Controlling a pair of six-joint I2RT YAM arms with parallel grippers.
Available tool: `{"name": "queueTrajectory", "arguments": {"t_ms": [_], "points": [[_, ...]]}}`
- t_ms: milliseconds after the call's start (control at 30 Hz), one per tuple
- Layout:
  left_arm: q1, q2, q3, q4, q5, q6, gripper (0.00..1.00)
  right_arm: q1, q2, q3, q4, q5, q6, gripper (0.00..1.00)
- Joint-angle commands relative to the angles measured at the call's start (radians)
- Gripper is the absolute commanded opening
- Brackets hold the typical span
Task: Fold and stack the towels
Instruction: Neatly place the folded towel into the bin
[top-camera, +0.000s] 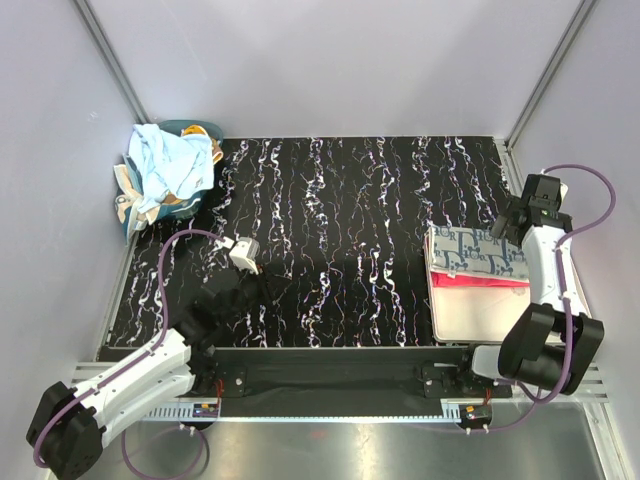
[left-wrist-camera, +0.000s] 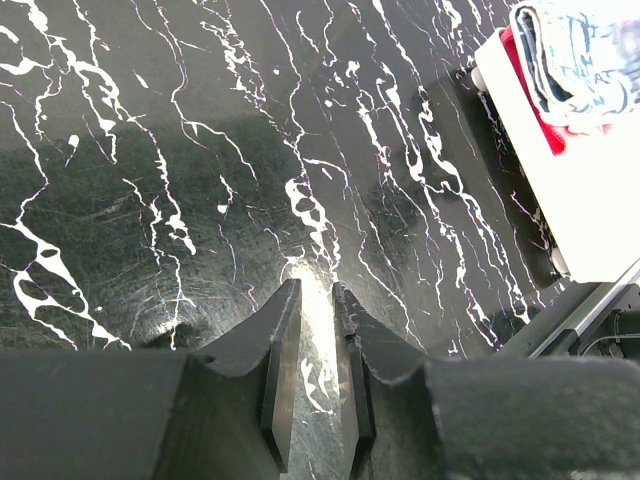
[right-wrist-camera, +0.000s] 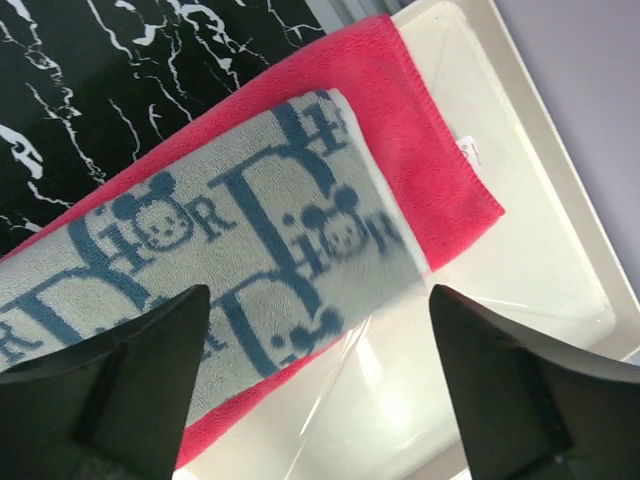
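A pale grey towel with dark-blue monogram (top-camera: 470, 250) lies folded on a folded pink-red towel (top-camera: 485, 282) at the far end of the cream tray (top-camera: 480, 320). My right gripper (top-camera: 503, 226) hovers open and empty over that stack. The right wrist view shows the grey towel (right-wrist-camera: 230, 250), the pink-red towel (right-wrist-camera: 420, 140) and the tray (right-wrist-camera: 520, 250) between the spread fingers of that gripper (right-wrist-camera: 318, 295). A crumpled light blue towel (top-camera: 165, 165) lies on a cream lettered cloth (top-camera: 122, 200) at the far left. My left gripper (top-camera: 252, 285) (left-wrist-camera: 317, 287) is nearly shut and empty, low over the black marbled table.
A teal and orange basket (top-camera: 195, 130) holds the crumpled towels at the table's far left corner. Grey walls with metal frame posts close in the left, back and right. The left wrist view shows the tray (left-wrist-camera: 600, 210) with the stack at its upper right.
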Motion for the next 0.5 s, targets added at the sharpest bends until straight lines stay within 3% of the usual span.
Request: {"name": "queueTrajectory", "arguments": {"t_ms": [0,100,267,467], "points": [[-0.004,0.004,-0.01,0.064,0.005,0.001,0.24,-0.006,0.013,0.063,-0.009,0.079,0.072,1.0],[-0.002,0.007,-0.008,0.063,0.001,0.002,0.24,-0.005,0.021,0.115,-0.037,0.087,0.143,1.0],[-0.004,0.013,-0.004,0.063,-0.01,0.011,0.24,0.009,0.007,0.16,-0.006,-0.097,0.265,1.0],[-0.002,0.018,0.01,0.048,-0.039,0.024,0.25,0.138,-0.054,0.098,0.093,-0.065,0.31,1.0]]}}
